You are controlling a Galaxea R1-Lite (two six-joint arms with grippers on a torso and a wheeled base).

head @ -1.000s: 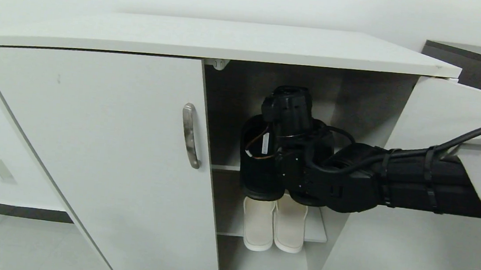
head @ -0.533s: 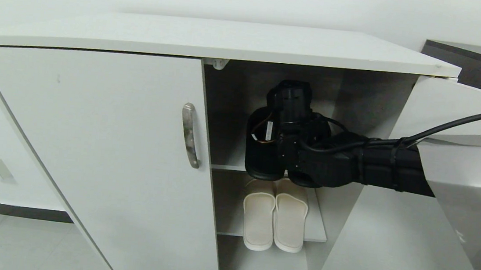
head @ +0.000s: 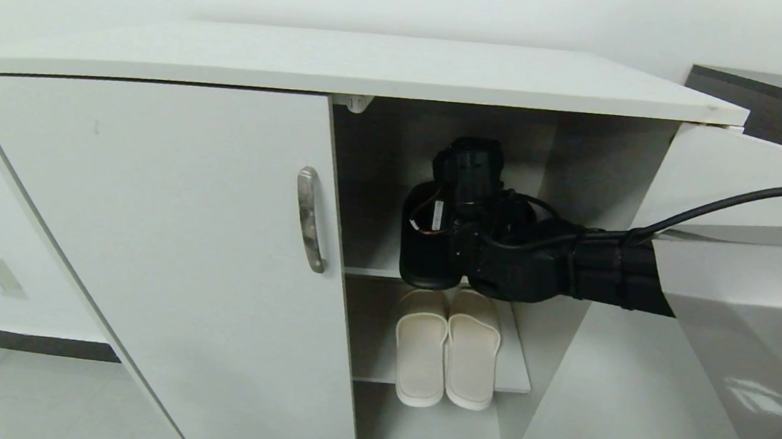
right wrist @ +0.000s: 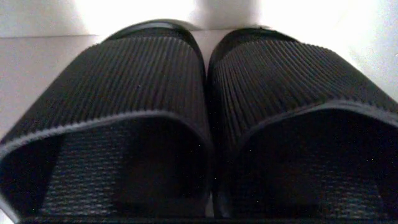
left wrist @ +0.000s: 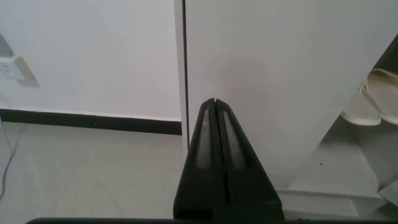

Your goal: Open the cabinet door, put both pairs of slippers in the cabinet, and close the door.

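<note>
R gripper (head: 462, 259) in cabinet (head: 348, 65), upper shelf (head: 366, 272), opening to let go of black slippers (head: 424, 251); white pair (head: 447, 347) on shelf below (head: 513, 378). L gripper (left wrist: 214, 102) closed, empty.

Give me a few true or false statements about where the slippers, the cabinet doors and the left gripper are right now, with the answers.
1. The white slippers lie side by side on the lower shelf. True.
2. The left door stands open. False: it is shut; the right door is the open one.
3. The black slippers lie on the floor. False: they are inside the cabinet, above the white pair.
4. The left gripper is shut. True.
</note>
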